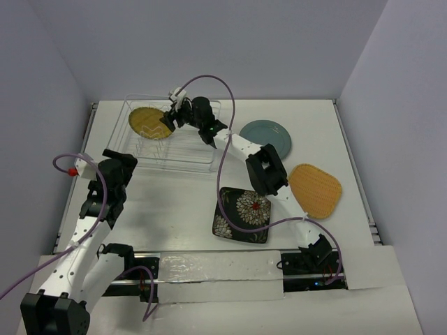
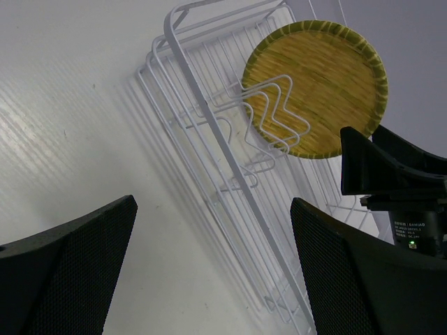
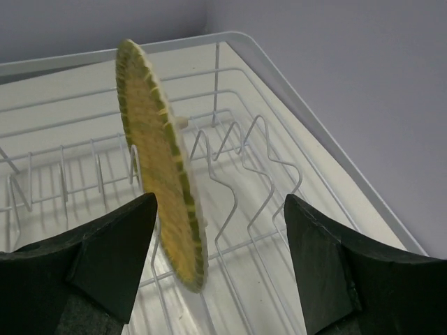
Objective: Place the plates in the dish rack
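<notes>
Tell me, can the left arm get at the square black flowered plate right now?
Probably yes: bare table lies between the left arm and the square black flowered plate, though the right arm hangs close over its far edge.

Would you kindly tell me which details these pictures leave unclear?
- Top view: the right gripper sits too small against the yellow plate to separate its fingers.
- Top view: the right arm covers one corner of the black flowered plate.
- Left wrist view: the right gripper hides part of the yellow plate's rim.
</notes>
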`<state>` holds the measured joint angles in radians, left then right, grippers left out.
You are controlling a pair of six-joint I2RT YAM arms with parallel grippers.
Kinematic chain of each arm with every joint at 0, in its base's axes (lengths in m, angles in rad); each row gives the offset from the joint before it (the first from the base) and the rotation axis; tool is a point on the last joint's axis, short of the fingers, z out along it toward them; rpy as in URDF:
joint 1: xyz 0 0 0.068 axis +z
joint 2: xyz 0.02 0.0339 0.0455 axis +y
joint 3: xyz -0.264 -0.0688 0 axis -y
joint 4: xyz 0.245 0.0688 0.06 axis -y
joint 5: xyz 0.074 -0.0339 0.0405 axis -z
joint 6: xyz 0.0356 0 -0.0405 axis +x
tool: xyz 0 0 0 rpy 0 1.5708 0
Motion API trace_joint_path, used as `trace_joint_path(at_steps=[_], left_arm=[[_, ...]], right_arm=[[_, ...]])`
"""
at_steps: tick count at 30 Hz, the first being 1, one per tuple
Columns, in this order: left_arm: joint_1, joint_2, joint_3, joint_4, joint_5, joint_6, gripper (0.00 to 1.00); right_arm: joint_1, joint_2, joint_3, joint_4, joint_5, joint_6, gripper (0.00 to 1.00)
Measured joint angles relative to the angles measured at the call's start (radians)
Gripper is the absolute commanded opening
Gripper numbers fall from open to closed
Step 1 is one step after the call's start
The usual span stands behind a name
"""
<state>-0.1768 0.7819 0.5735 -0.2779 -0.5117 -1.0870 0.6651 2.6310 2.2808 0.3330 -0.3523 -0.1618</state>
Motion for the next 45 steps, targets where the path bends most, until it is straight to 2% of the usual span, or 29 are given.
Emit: trace_joint_path(at_steps=[17, 21, 26, 34, 39, 45], left_arm=[[0.0, -0.005, 0.0, 0.005, 0.02, 0.018, 0.99], [0.0, 0.0, 0.0, 0.015, 0.052, 0.039, 0.99], [0.001, 0.002, 0.0, 0.046, 0.141, 0.097, 0.99], [-0.029, 0.014, 0.0, 0.116, 0.358, 0.203, 0.99], [-0.156, 0.058, 0.0, 0.175, 0.461, 0.274, 0.99], [-0.315, 0.187, -0.012, 0.283, 0.609, 0.361, 0.99]], right_arm=[[0.0, -0.018, -0.005, 0.025, 0.103, 0.057, 0.83], [0.0, -0.054, -0.028, 0.022, 0.125, 0.071, 0.9], [0.0, -0.253, -0.206, 0.005, 0.153, 0.106, 0.99], [-0.01, -0.709, -0.522, 0.005, 0.239, 0.224, 1.0], [-0.039, -1.033, -0.853, -0.039, 0.394, 0.339, 1.0], [-0.059, -1.409, -1.271, -0.25, 0.581, 0.546, 1.0]])
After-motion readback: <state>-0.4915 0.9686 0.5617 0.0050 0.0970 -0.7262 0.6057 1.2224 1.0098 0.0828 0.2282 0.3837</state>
